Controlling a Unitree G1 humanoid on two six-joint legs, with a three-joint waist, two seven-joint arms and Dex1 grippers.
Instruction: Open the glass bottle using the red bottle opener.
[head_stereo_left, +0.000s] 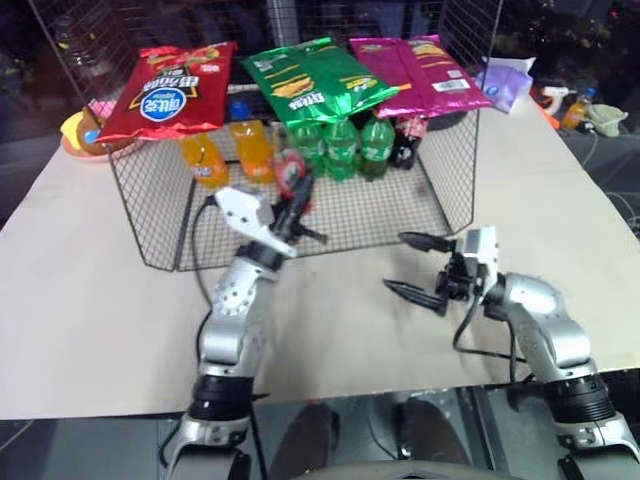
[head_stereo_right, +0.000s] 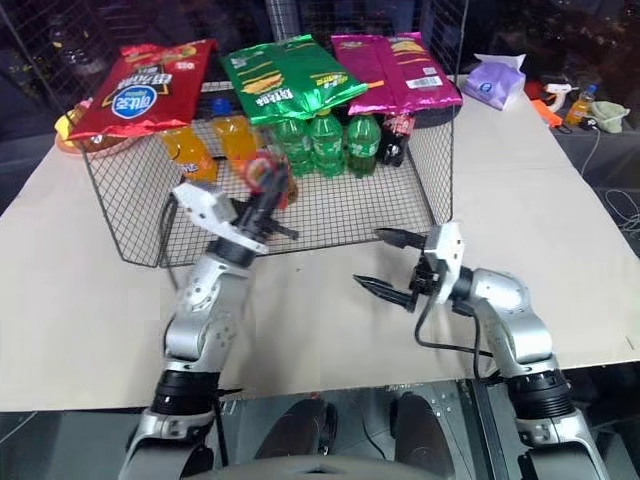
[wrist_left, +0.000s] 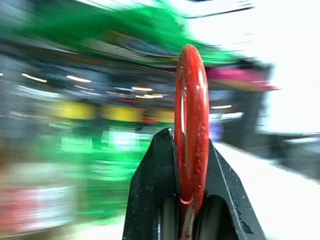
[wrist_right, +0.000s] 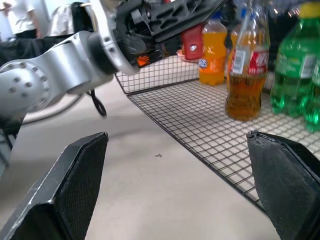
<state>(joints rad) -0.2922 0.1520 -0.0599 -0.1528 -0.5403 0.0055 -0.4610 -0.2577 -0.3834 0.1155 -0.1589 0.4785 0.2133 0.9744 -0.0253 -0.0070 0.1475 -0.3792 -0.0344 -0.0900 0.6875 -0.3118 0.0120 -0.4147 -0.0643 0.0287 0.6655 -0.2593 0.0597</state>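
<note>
A wire basket (head_stereo_left: 160, 215) of drinks sits on the tan table (head_stereo_left: 80, 300). The red bottle opener (wrist_left: 191, 140) is clamped in the left gripper (head_stereo_left: 297, 200); the right gripper (head_stereo_left: 418, 265) is spread wide, empty. The glass bottle (wrist_right: 246, 75) should be steadied before levering.

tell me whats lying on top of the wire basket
Three chip bags lie across the wire basket's top: red, green, magenta. They cover the bottle tops beneath.

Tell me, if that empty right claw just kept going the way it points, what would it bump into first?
Probably the glass bottle, standing on the wire basket floor between the open right gripper fingers, though depth is hard to judge.
</note>
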